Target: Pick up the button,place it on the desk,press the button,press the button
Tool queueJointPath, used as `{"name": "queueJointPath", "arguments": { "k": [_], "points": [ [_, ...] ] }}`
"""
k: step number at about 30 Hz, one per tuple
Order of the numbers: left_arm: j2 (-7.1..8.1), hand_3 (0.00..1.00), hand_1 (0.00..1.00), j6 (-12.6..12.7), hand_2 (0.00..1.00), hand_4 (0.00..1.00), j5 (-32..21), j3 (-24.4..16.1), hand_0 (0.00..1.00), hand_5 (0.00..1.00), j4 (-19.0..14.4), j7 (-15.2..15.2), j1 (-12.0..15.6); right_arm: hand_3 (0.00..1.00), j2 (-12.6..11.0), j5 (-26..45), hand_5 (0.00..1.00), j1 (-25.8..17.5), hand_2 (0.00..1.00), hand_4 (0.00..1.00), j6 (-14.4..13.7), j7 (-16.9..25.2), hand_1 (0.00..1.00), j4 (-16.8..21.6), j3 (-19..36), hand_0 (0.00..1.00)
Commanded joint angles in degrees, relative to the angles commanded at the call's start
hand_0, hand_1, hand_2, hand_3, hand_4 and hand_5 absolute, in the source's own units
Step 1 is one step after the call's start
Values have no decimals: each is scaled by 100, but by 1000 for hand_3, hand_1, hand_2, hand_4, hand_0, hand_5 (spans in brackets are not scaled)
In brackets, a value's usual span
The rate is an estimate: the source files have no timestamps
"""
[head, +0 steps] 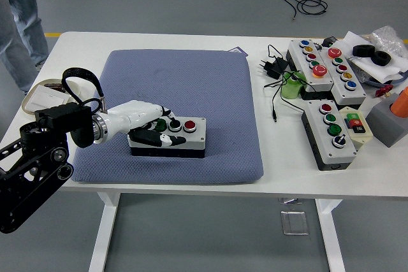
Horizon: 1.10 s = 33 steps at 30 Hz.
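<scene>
A grey button box [175, 137] with a black base lies on the blue-grey cushion [185, 87] near its front edge. It carries a green, a dark and a red button [189, 124] in a row. My left hand [156, 128] comes in from the left and lies over the box's left half. Its index fingertip is down on the dark middle button, with the thumb at the box's front. The box rests flat on the cushion. My right arm is out of view.
Three more grey button boxes [325, 62] [331, 133] and a small yellowish switch box lie at the right with a black adapter and cable [274, 68]. A grey block [389, 122], tape rolls and a bag sit at far right. A white tray [44, 93] is at the left edge. A person's legs [19, 17] stand at top left.
</scene>
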Motion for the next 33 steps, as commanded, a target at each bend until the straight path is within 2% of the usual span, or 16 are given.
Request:
{"name": "queueJointPath", "arguments": {
  "k": [6, 12, 21, 33],
  "points": [
    [-90, 747, 2, 265, 26, 827, -6, -46, 47, 998, -277, -48, -34, 568, -2, -1, 246, 2, 621, 307, 5, -2, 548, 0, -2, 630],
    [-193, 748, 2, 286, 26, 825, -83, 57, 46, 998, -288, -52, -96, 568, -1, -15, 244, 5, 622, 306, 10, -7, 548, 0, 3, 630],
    [-274, 748, 2, 267, 26, 823, -172, 173, 46, 998, -4, -48, -150, 569, -2, 1, 243, 10, 621, 306, -1, -4, 548, 0, -3, 630],
    [-283, 751, 2, 242, 27, 821, -225, 329, 46, 998, 435, -62, -119, 569, 2, -3, 241, 17, 622, 307, 2, -7, 548, 0, -4, 630]
  ]
}}
